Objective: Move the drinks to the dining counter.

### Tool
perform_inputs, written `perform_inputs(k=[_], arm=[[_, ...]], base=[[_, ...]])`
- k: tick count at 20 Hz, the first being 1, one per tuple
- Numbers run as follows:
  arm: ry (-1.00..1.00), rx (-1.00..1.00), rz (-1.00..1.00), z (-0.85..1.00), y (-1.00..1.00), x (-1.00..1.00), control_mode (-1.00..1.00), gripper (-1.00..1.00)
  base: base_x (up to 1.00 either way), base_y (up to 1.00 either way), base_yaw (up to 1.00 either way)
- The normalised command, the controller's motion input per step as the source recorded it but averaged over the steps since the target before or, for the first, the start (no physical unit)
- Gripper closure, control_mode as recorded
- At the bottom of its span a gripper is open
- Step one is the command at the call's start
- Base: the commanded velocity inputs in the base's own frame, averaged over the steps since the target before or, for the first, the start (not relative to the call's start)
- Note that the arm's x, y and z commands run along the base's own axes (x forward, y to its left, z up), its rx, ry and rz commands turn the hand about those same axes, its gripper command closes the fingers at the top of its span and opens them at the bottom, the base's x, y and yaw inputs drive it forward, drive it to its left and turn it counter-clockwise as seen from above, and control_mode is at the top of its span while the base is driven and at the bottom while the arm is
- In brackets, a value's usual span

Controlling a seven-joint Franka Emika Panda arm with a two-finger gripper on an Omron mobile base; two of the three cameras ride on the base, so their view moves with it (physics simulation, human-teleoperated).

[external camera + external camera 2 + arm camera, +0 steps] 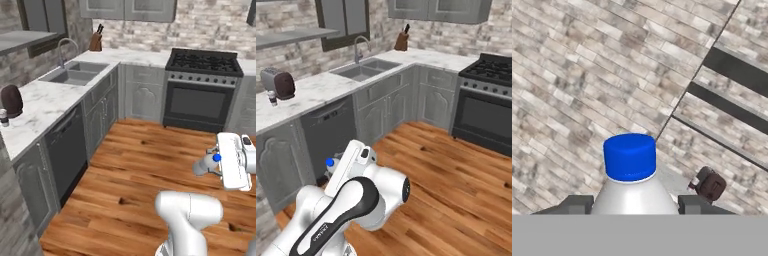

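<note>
My gripper (pixel 634 204) is shut on a clear water bottle (pixel 631 172) with a blue cap; a dark fingertip stands on each side of its body. The same bottle (pixel 202 165) hangs at my white hand above the wooden floor, and its blue cap (pixel 330 162) peeks out beside the hand in the right base view. A dark cup with a pale lid (pixel 4 118) (pixel 273 96) stands on the brick-backed worktop next to a dark red-brown toaster (pixel 11 100) (pixel 278 83). The dining counter is out of view.
The marble worktop (pixel 45 102) runs along the left wall, with a sink (pixel 75 74), a knife block (pixel 96 42) and a dark dishwasher front (pixel 67 150) below. A black stove (pixel 202 87) stands at the back. Wooden floor (pixel 145 170) lies open between them.
</note>
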Motion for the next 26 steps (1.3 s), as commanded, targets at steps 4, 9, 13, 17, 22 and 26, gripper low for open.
perform_inputs(k=[4, 9, 13, 17, 22, 26], arm=[[0.00, 0.00, 0.00, 0.00, 0.00, 0.00, 1.00, 1.00], [0.00, 0.00, 0.00, 0.00, 0.00, 0.00, 1.00, 1.00], [0.00, 0.00, 0.00, 0.00, 0.00, 0.00, 1.00, 1.00], [0.00, 0.00, 0.00, 0.00, 0.00, 0.00, 1.00, 1.00], [0.00, 0.00, 0.00, 0.00, 0.00, 0.00, 1.00, 1.00], [0.00, 0.00, 0.00, 0.00, 0.00, 0.00, 1.00, 1.00]], base=[[-1.00, 0.00, -0.13], [-0.85, -0.01, -0.32], [-0.41, -0.09, -0.58], [-0.27, -0.08, -0.60], [-0.01, 0.00, -0.52], [0.00, 0.00, -0.47]])
